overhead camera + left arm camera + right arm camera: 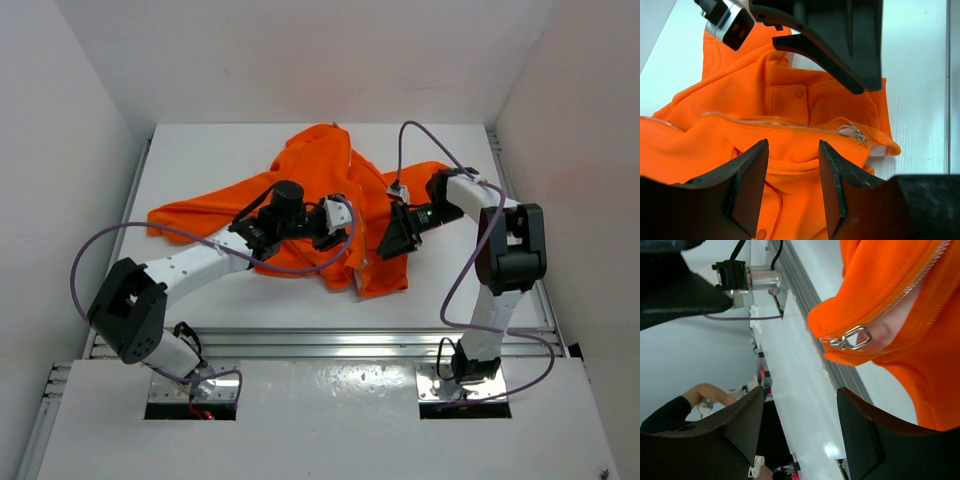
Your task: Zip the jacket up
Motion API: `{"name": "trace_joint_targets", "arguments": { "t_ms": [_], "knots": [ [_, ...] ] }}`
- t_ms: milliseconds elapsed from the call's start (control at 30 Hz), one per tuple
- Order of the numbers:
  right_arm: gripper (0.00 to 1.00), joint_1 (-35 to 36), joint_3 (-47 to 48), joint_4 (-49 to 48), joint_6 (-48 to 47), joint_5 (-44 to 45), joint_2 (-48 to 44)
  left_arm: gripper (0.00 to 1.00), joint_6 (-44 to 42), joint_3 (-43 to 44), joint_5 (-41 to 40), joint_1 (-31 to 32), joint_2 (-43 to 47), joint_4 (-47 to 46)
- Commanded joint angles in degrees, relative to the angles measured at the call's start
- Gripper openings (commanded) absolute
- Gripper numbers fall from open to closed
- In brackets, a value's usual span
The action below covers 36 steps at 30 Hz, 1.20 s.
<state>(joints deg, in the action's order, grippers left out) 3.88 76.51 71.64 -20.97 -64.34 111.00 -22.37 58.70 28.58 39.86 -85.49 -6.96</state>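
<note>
Item 1, nearest me: the left gripper (792,150). I saw its jaws spread apart with nothing between them, hovering well above the near part of the jacket (320,165).

Item 2: the right gripper (800,395). Its jaws also stood apart and empty. It was at the jacket's near right corner, beside the left gripper, and I could not tell whether it touched the cloth.

Item 3: the metal pull (852,132). It lay at the right end of the pale zipper (770,121), just beyond the left fingers and to their right. In the right wrist view I saw it on the hem corner just ahead of the open jaws, apart from both fingers.

Item 4: a pocket flap with a snap button (799,93), just past the zipper line.

Item 5: the jacket's body, crumpled mid-table (200,160), with one sleeve running left and the bulk bunched toward the far edge.
</note>
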Motion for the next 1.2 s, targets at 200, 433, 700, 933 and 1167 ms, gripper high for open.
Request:
{"name": "trace_joint_targets", "arguments": {
  "t_ms": [200,433,700,933,1167],
  "knots": [
    [0.63,1.65,3.81,-7.04,5.5,2.29,2.81,0.5,-0.22,-0.07,1.48,0.66,2.09,-1.74],
    [0.55,3.5,6.37,-6.86,5.77,2.29,5.89,0.5,-0.74,-0.6,1.48,0.66,3.13,-1.74],
    [0.46,4.38,8.3,-6.51,4.8,1.23,9.67,0.5,-0.74,-0.6,1.48,0.66,3.66,-1.74],
    [0.49,4.29,9.53,-6.16,3.75,1.06,12.13,0.5,-0.74,-1.13,1.48,0.66,3.67,-1.74],
    [0.49,4.82,9.89,-5.63,3.22,-1.14,13.36,0.5,-0.74,-1.13,1.48,0.66,3.67,-1.74]
  ]
}}
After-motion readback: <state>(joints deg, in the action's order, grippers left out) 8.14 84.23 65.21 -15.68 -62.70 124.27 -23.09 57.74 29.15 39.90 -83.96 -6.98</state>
